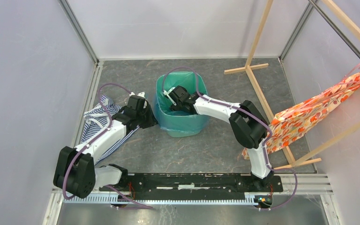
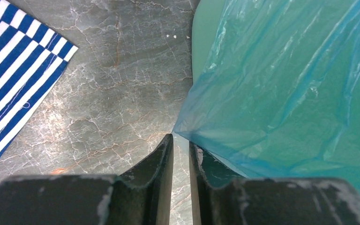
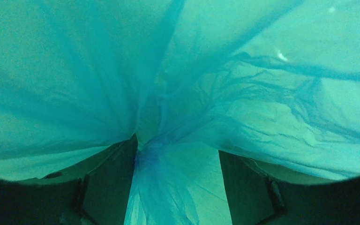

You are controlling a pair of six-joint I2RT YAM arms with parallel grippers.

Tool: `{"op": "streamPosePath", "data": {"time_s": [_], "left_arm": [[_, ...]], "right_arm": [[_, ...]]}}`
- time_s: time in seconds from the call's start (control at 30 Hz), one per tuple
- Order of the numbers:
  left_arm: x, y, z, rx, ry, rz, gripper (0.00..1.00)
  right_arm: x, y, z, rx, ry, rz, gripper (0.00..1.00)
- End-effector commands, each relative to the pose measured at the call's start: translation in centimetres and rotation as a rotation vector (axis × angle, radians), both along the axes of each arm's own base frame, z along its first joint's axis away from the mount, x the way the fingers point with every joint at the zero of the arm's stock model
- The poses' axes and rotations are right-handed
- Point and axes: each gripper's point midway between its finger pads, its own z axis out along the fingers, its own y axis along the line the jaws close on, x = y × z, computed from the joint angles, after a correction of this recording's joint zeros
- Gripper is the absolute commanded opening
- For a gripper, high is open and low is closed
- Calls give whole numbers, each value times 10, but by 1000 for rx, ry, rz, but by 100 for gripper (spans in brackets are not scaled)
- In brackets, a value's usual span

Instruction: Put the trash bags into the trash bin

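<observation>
Trash bag [image 1: 183, 123] lines trash bin [image 1: 165, 84], centre of top view, edge draped over rim. Right gripper [image 3: 176, 152] inside bin, jaws apart, film bunched between. Left gripper [image 2: 181, 140] nearly closed beside bag corner, holding nothing. Risk: right arm withdrawal drags liner out.

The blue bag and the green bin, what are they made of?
The blue bag looks like thin, see-through plastic film: it is crinkly and shiny, and the green shows through it. The green bin looks like hard, smooth plastic, since its sides are even and hold their shape.
</observation>
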Motion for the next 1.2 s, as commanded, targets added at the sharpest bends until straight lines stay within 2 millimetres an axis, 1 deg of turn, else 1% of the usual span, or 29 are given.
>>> {"op": "streamPosePath", "data": {"time_s": [0.0, 0.17, 0.3, 0.4, 0.53, 0.6, 0.67, 0.83, 0.93, 1.03, 1.17], "left_arm": [[11, -6, 30, -36, -70, 1, 26], [10, -6, 31, -35, -71, -2, 26], [10, -5, 32, -36, -73, -2, 28], [9, -5, 33, -36, -77, -1, 28], [9, -5, 33, -34, -73, -2, 28], [10, -5, 33, -34, -73, -2, 28], [11, -6, 34, -36, -75, -4, 28], [11, -5, 38, -30, -83, -3, 32], [10, -3, 39, -25, -86, -2, 32], [10, -2, 41, -17, -89, -2, 33], [10, -2, 43, -18, -91, -5, 33]], "right_arm": [[-11, -13, -31, -80, 70, -7, 71], [-9, -10, -30, -74, 73, -5, 71], [-6, -7, -23, -68, 60, -6, 71], [-4, -5, -11, -53, 49, -13, 71], [-1, 2, 11, -4, 26, -17, 72], [0, 4, 16, 1, 20, -15, 72], [0, 2, 13, -15, 19, -12, 72], [-4, -5, -16, -67, 53, -12, 72], [-6, -3, -24, -65, 65, -16, 72], [-5, -4, -25, -66, 56, -27, 72], [0, -5, -15, -63, 29, -38, 72]]}}
